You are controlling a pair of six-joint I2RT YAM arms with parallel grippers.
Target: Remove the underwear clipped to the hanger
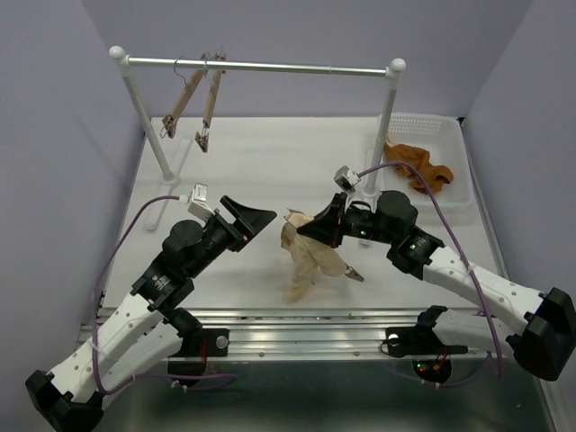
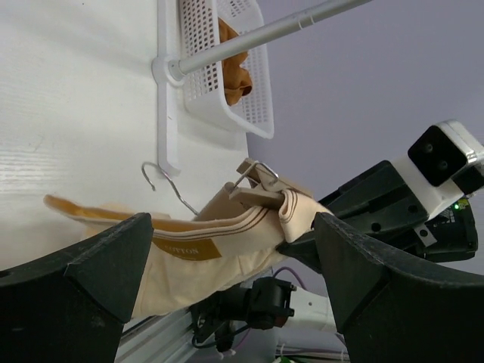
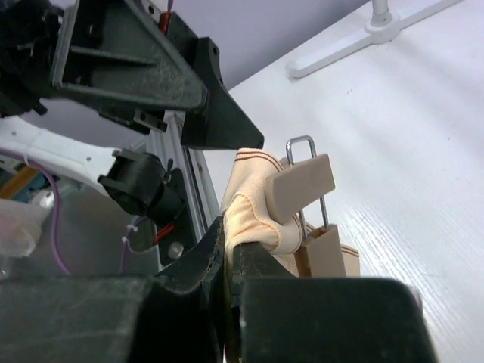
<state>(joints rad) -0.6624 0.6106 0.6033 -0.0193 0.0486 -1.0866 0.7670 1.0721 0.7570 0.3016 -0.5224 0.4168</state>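
The pale beige underwear (image 1: 309, 259) hangs bunched above the table centre, and its upper edge is pinched in my shut right gripper (image 1: 312, 230). In the right wrist view the fabric (image 3: 253, 215) runs between the shut fingers (image 3: 227, 253), right beside a wooden clip (image 3: 302, 184) of the hanger that still bites the waistband. The left wrist view shows that clip (image 2: 261, 193), the wire hook (image 2: 161, 181) and the underwear (image 2: 219, 253) spread across the gap of my open left gripper (image 2: 231, 253). That left gripper (image 1: 259, 223) sits just left of the garment, apart from it.
A white rail rack (image 1: 261, 66) stands at the back with two wooden hangers (image 1: 193, 108) on it. A white basket (image 1: 423, 153) at the back right holds an orange-brown cloth (image 1: 418, 165). The aluminium rail (image 1: 297, 319) runs along the near table edge.
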